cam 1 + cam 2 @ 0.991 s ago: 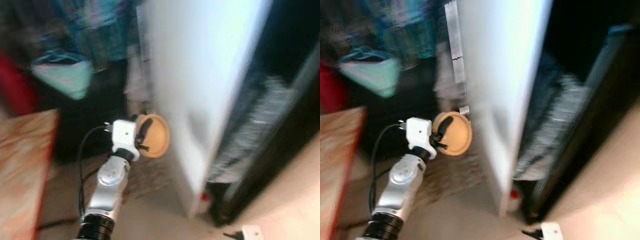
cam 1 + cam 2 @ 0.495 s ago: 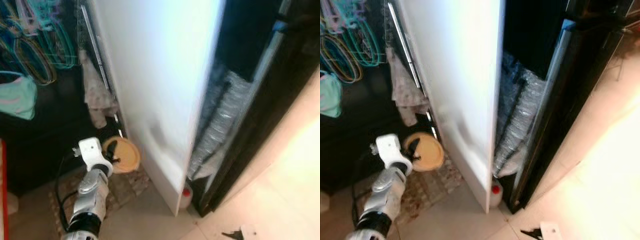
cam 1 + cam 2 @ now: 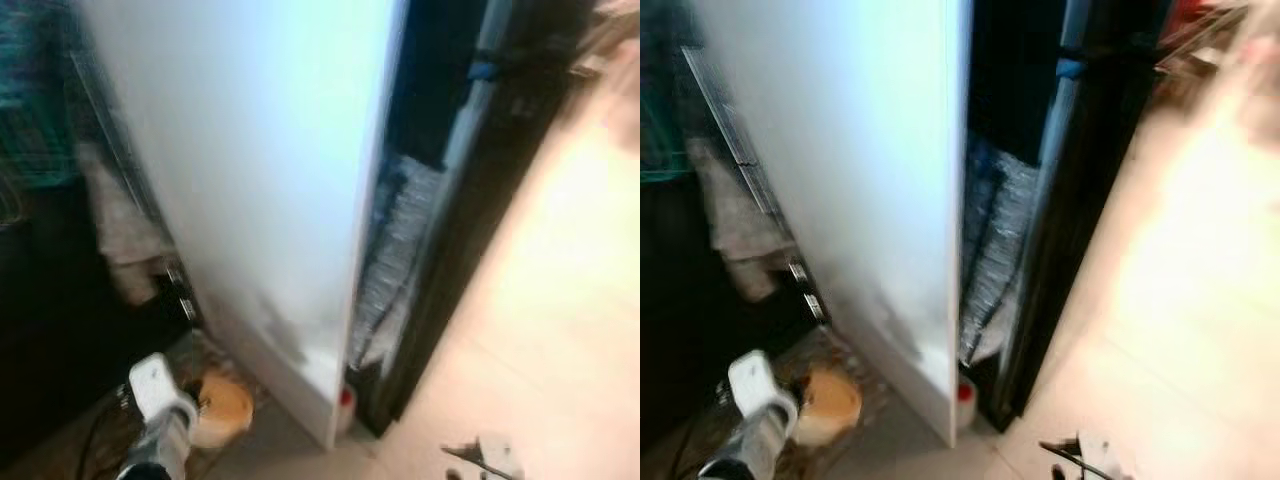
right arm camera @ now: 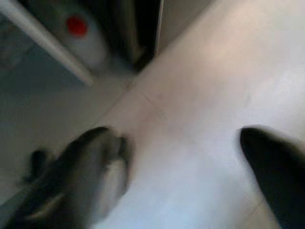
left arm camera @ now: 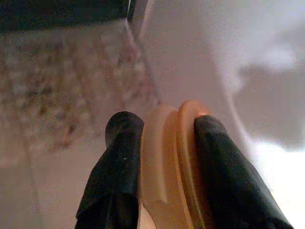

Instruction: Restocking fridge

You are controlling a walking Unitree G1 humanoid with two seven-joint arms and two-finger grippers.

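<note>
My left gripper (image 5: 162, 129) is shut on a round orange tub (image 5: 171, 148), held between the two black fingers (image 5: 121, 143). In the eye views the left arm is low at the bottom left, and the orange tub (image 3: 225, 405) sits close to the foot of a tall white fridge panel (image 3: 260, 180). Right of the panel is a dark gap with crinkled silver wrapping (image 3: 395, 250) inside. My right gripper (image 4: 183, 138) hangs open over pale floor tiles with nothing between its fingers. The eye views are blurred.
A small white bottle with a red cap (image 3: 345, 400) stands on the floor at the panel's bottom corner, also in the right wrist view (image 4: 78, 28). A cloth (image 3: 115, 240) hangs on the dark wall at left. My right gripper is above the pale floor at right.
The camera has swung to the right, so the fridge panel is now central and the hangers have slid off to the left. The left gripper still holds the orange tub, now lower in view.
</note>
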